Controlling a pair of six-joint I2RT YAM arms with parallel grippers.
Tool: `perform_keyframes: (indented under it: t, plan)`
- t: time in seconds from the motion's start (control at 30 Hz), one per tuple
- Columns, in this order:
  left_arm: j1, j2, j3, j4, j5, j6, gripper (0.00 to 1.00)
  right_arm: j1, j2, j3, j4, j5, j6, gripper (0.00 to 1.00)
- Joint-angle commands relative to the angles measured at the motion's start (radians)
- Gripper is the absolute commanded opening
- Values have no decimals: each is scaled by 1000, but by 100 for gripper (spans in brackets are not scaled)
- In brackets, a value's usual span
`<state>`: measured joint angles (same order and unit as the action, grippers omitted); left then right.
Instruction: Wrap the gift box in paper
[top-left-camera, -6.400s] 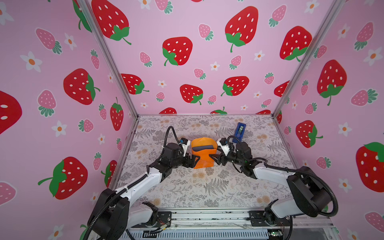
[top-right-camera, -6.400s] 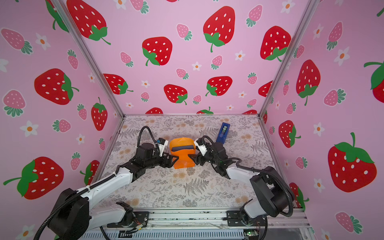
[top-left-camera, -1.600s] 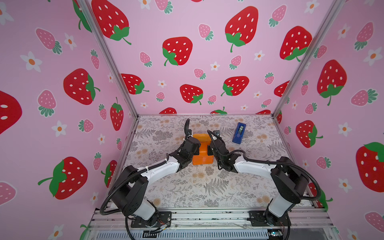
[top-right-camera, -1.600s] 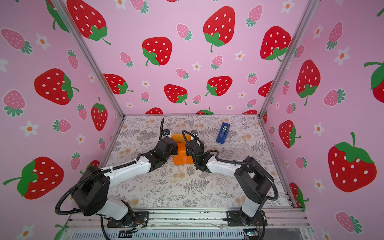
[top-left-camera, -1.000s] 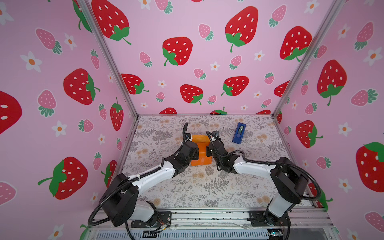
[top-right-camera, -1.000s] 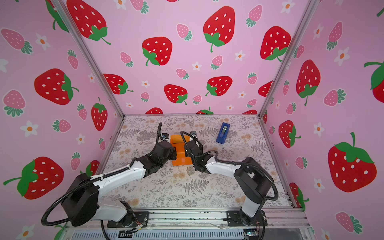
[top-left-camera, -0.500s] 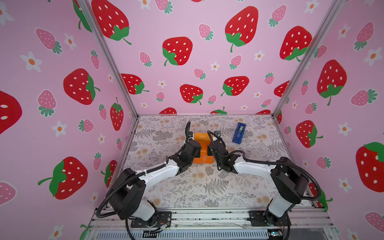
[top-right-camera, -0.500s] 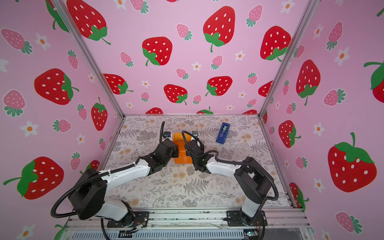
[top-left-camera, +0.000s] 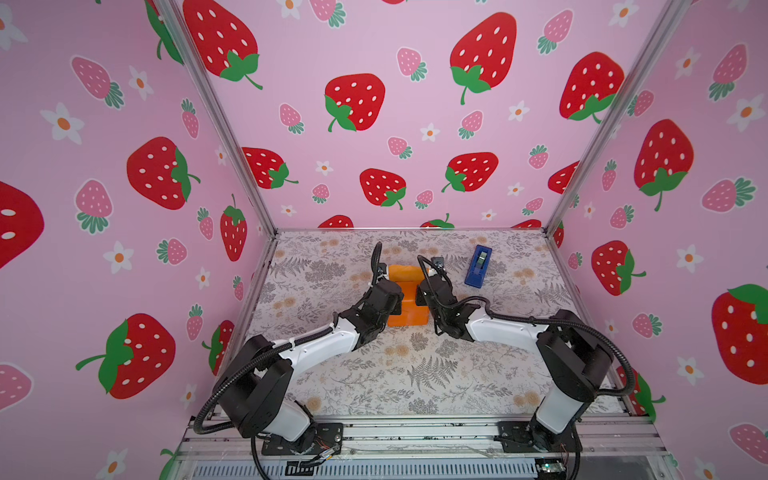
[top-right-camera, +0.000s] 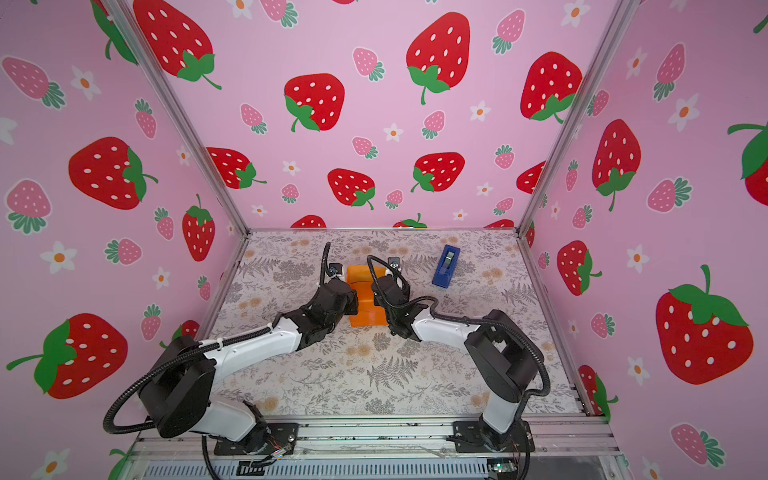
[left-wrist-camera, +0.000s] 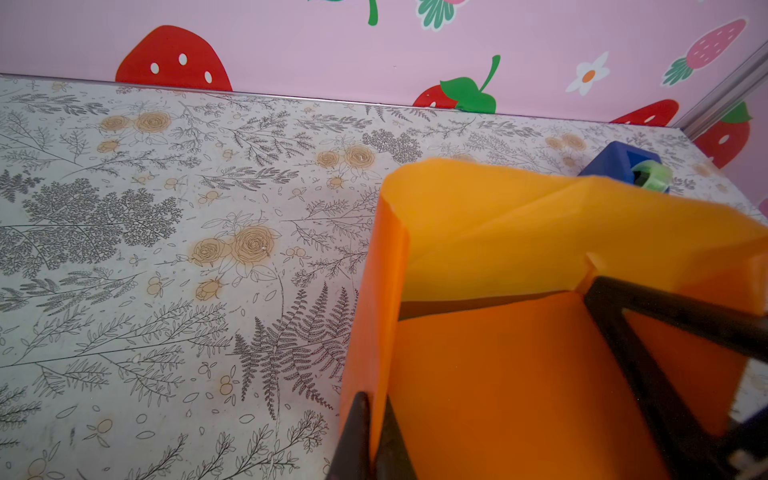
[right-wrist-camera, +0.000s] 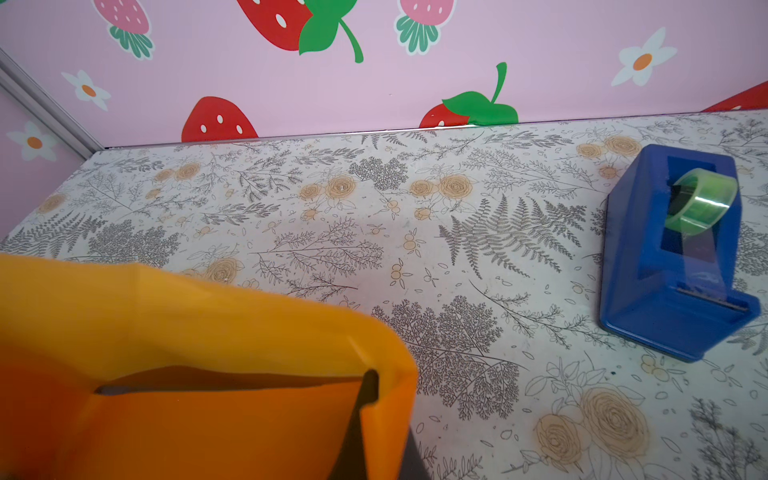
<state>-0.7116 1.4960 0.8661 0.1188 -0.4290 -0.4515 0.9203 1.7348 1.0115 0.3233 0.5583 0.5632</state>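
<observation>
In both top views, the orange paper (top-left-camera: 411, 316) (top-right-camera: 365, 316) is seen in the middle of the counter (top-left-camera: 415, 374), folded up into a box shape between the two arms. The gift box is hidden inside it. The left tool (top-left-camera: 397, 297) is held against the left side of the paper and the right tool (top-left-camera: 422, 297) against its right side. How the tips are set cannot be told from up here. A blue tape holder (top-left-camera: 478, 266) is set near the paper, to the right and further back, not touching it. In the left wrist view, a side flap of the paper (left-wrist-camera: 519, 374) is pinched between the two dark fingers (left-wrist-camera: 355, 436) of the left tool (left-wrist-camera: 374, 444), which is closed on it. The far flap is stood up. In the right wrist view, the other side flap of the paper (right-wrist-camera: 208, 332) is pinched in the closed right tool (right-wrist-camera: 386, 436). One dark finger (right-wrist-camera: 363, 399) is seen inside the fold. The tape holder (right-wrist-camera: 648, 291), with a green roll (right-wrist-camera: 702, 199) in it, is set well apart on the counter (right-wrist-camera: 457, 257).
</observation>
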Motion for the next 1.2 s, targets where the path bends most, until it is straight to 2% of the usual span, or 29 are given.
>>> perform_keyframes:
  t: [0.0, 0.1, 0.33, 0.53, 0.57, 0.7, 0.73, 0.9, 1.0, 1.03, 1.17]
  plan:
    - [-16, 28, 37, -80, 81, -3, 22, 9, 28, -13, -4, -43, 26, 0]
    - [5, 33, 59, -77, 96, 6, 27, 9, 23, -17, -4, -45, 27, 0]
    - [40, 72, 112, -71, 117, 32, 24, 10, 15, -21, -7, -49, 26, 0]
    - [54, 98, 153, -78, 126, 45, 30, 9, 6, -31, -10, -47, 23, 0]
    - [59, 98, 156, -78, 127, 48, 28, 9, 3, -33, -10, -45, 22, 0]
    - [68, 91, 160, -62, 156, 64, 2, 9, -2, -37, -12, -42, 16, 0]
    - [69, 89, 164, -64, 160, 68, 0, 10, -2, -39, -12, -42, 17, 0]
    - [70, 70, 171, -68, 180, 81, 0, 9, -1, -39, -13, -44, 18, 0]
    - [75, 52, 184, -78, 170, 92, 22, 9, -1, -42, -13, -45, 18, 0]
    - [77, 48, 191, -82, 170, 93, 24, 8, -3, -42, -15, -46, 17, 0]
    - [103, 38, 212, -91, 203, 89, 19, 9, -6, -44, -15, -46, 17, 0]
